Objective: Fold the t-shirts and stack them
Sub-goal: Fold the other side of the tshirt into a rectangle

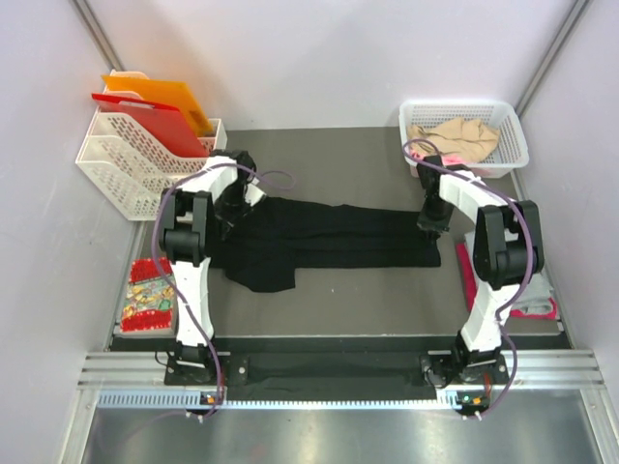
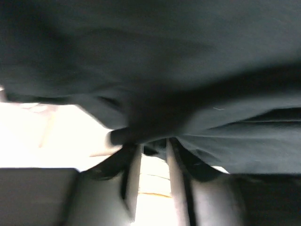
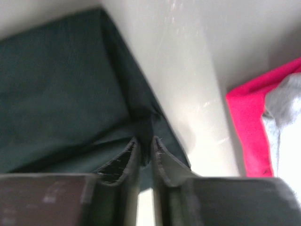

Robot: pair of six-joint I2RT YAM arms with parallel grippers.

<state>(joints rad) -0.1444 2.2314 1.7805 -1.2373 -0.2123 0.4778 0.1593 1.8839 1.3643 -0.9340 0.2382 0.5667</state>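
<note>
Black tee (image 1: 329,237) lies stretched flat across mid table (image 1: 338,159), its left part jutting toward the near edge. Left pincer (image 2: 150,147) is at that left end, jaws a narrow gap apart, dark cloth bunched at the tips; can't tell if it's gripped. Right pincer (image 3: 146,141) is at the tee's right corner, jaws almost together, just a slit, cloth edge at the tips; grip unclear too. Magenta-pink tee (image 3: 249,122) w/ grey tee (image 3: 284,117) lie just right of it, not touching. Beige tee (image 1: 453,135) sits in the white basket (image 1: 508,145), far right corner.
</note>
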